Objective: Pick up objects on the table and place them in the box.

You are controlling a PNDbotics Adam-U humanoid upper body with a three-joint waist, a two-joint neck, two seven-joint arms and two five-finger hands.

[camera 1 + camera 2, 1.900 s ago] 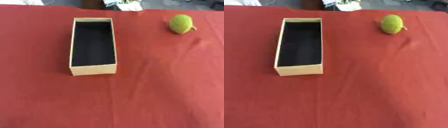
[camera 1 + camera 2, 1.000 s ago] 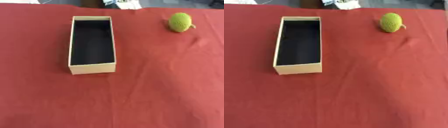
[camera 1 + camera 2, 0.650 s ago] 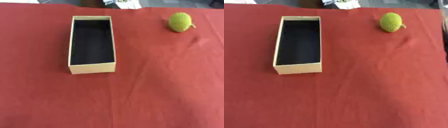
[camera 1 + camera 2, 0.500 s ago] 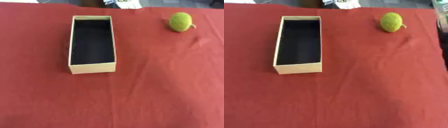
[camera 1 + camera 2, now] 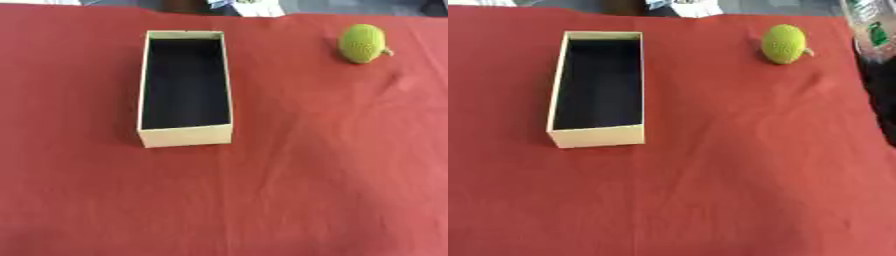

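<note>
A yellow-green round fruit (image 5: 363, 43) with a small stub on its right side lies on the red cloth at the far right. An open tan box (image 5: 185, 136) with a dark, empty inside stands left of centre, long side running away from me. At the right edge of the right eye view a dark blurred shape with a pale top comes in; it looks like my right hand (image 5: 877, 35) and arm, to the right of the fruit and apart from it. My left hand shows in no view.
The red cloth (image 5: 306, 175) covers the whole table, with a few shallow creases near the fruit. Pale clutter (image 5: 247, 6) sits beyond the table's far edge.
A dark blurred shape has come in along the right edge of the right eye view. The box and the fruit have not moved.
</note>
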